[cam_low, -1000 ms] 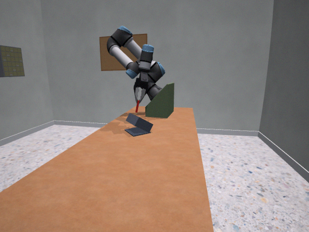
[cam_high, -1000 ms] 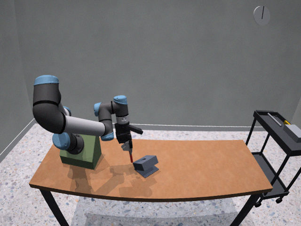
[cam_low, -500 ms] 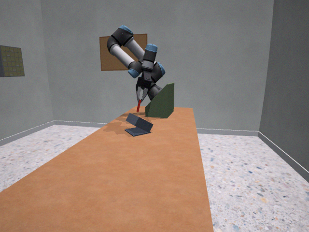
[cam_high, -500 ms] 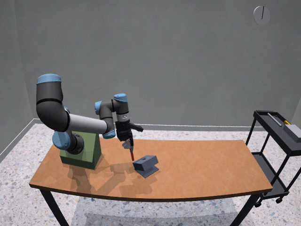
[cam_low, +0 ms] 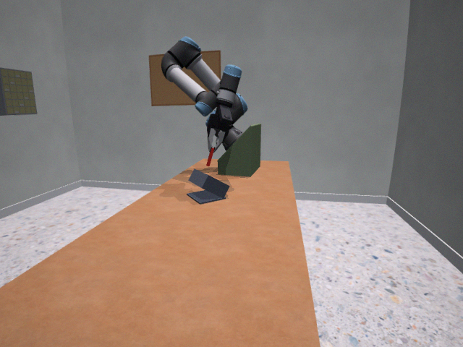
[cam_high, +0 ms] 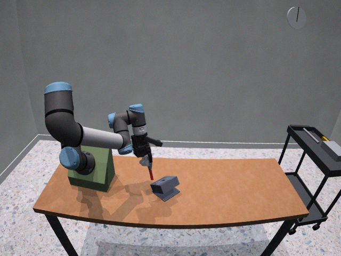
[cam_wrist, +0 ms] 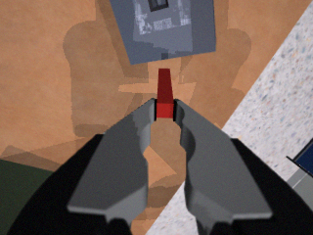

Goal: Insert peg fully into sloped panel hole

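Note:
My gripper (cam_high: 148, 164) is shut on a red peg (cam_high: 151, 174) and holds it tilted above the wooden table. The peg's tip points down towards the grey sloped panel (cam_high: 165, 186), just to its left and above it, apart from it. In the wrist view the peg (cam_wrist: 165, 94) sticks out between my fingers, and the panel (cam_wrist: 163, 29) with its dark hole (cam_wrist: 159, 5) lies just beyond the tip. In the exterior view the peg (cam_low: 210, 156) hangs above the panel (cam_low: 208, 186).
The arm's green base block (cam_high: 95, 170) stands on the table left of the panel. A black cart (cam_high: 314, 170) with a grey box and tools stands off the table's right end. The table edge and speckled floor show at the right in the wrist view (cam_wrist: 274, 103).

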`<state>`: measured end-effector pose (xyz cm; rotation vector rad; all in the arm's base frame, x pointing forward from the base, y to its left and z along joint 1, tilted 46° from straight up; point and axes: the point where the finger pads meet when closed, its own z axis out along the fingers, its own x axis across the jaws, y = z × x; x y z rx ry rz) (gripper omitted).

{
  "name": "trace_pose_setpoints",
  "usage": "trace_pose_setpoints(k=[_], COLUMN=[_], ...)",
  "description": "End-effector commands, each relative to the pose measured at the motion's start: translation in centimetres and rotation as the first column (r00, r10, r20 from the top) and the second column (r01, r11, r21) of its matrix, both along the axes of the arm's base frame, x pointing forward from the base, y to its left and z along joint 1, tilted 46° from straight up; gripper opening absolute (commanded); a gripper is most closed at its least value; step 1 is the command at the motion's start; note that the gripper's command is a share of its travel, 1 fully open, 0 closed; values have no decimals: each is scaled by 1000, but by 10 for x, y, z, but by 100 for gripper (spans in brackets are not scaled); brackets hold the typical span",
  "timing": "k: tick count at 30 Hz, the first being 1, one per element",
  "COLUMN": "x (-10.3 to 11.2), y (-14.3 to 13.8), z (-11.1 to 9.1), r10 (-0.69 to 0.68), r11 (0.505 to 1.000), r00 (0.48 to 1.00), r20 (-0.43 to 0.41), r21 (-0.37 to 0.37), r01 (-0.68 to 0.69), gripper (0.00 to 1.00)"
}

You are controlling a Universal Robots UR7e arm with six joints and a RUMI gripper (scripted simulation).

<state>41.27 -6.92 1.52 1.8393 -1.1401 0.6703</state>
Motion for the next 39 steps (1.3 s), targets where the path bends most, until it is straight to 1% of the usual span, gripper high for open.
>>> trace_pose_setpoints(k=[1,39], x=[3,19], y=[6,43], z=[-3,-19], r10=[23,154], r11=[1000,981], r00=[1000,984], r20=[-13,-94], r21=[-16,-106], r01=[-24,-164], gripper=[0,0])
